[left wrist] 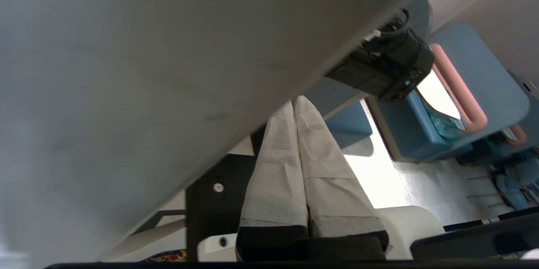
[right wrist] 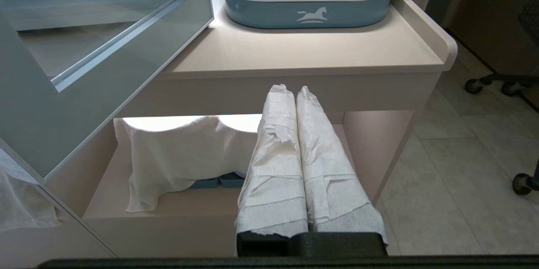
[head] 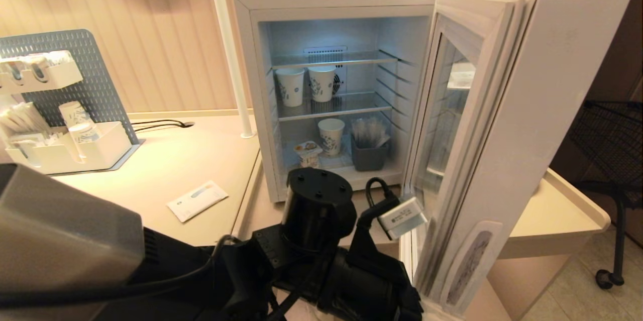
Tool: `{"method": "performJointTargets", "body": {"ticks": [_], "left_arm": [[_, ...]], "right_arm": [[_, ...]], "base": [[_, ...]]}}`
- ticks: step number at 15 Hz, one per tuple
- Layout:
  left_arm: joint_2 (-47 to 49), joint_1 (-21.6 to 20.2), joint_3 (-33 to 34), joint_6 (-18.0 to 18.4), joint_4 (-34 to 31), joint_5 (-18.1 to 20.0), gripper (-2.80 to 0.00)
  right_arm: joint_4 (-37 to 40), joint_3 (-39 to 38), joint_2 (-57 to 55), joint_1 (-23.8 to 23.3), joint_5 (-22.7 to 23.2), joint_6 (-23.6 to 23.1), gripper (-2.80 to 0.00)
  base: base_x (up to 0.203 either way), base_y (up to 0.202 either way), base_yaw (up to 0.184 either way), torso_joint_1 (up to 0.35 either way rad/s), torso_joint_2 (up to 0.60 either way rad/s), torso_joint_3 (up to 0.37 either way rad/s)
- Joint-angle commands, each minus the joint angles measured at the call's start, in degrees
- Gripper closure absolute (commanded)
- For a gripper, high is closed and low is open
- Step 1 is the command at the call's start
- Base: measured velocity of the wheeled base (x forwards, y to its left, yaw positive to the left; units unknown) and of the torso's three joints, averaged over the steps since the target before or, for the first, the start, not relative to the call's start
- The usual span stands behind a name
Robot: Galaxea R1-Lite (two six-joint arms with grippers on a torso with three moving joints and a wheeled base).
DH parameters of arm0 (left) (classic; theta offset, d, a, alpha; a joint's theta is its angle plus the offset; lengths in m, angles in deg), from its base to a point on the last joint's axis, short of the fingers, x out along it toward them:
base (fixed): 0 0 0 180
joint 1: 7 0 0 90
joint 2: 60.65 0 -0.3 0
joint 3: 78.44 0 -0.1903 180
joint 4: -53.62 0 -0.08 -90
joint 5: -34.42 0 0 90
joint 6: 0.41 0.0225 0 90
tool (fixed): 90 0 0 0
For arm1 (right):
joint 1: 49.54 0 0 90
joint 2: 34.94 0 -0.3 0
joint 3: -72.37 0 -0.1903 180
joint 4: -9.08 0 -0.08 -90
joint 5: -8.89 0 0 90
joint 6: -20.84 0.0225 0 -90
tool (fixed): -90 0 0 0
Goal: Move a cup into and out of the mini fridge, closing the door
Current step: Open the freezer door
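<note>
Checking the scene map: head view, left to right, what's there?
Rack → packet → cup → bin → door → black cart.

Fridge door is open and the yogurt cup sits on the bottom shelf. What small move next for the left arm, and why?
Probably raise the left gripper toward the fridge opening and spread its fingers. It is shut and empty below the counter, while the yogurt cup stands on the mini fridge floor beside a paper cup, with the door swung wide.
</note>
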Motion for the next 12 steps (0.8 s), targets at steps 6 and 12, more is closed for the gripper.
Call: {"method": "performJointTargets", "body": {"ticks": [6, 12], "left_arm": [[0.02, 1.88, 1.1, -0.04, 0.24, -0.39, 0.0], [-6.08, -9.51, 9.02, 2.96, 0.93, -6.06, 0.0]], "right_arm": [[-0.06, 0.01, -0.09, 0.0, 0.02, 0.08, 0.0], [-0.06, 0.01, -0.09, 0.0, 0.02, 0.08, 0.0]], "base": [[0.0, 0.0, 0.0, 0.0, 0.0, 0.0], [0.0, 0.0, 0.0, 0.0, 0.0, 0.0]]}}
